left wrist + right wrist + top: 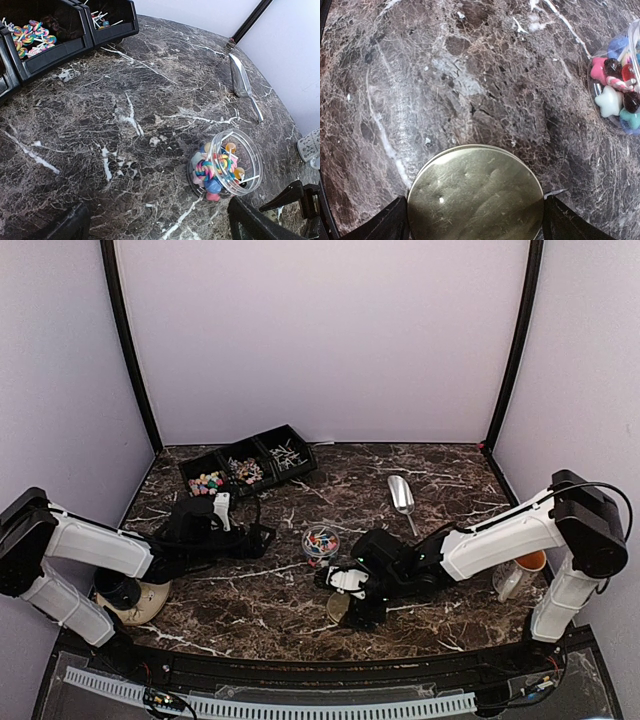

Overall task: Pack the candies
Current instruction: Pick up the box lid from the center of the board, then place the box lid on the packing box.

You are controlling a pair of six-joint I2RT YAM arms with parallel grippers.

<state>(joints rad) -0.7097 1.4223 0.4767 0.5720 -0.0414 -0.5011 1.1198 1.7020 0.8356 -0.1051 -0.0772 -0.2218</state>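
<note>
Top view: the candies (pixel 319 541) are sitting in the open jar (pixel 322 554) mid-table, with more in the far-left bins (pixel 250 462).
Left wrist: the left gripper (pixel 155 230) is hanging spread wide, holding nothing.
Right wrist: the right gripper (pixel 476 222) is straddling the flat lid (pixel 476 195) with its fingers apart.
Risk: the thin lid could slip out sideways if the fingers pinch it unevenly.

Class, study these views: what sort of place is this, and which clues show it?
Probably a robot test cell: plain pale walls box in a marble-patterned table, a left arm and right arm sit at its near edge, and candy bins, a jar and a scoop are laid out.
</note>
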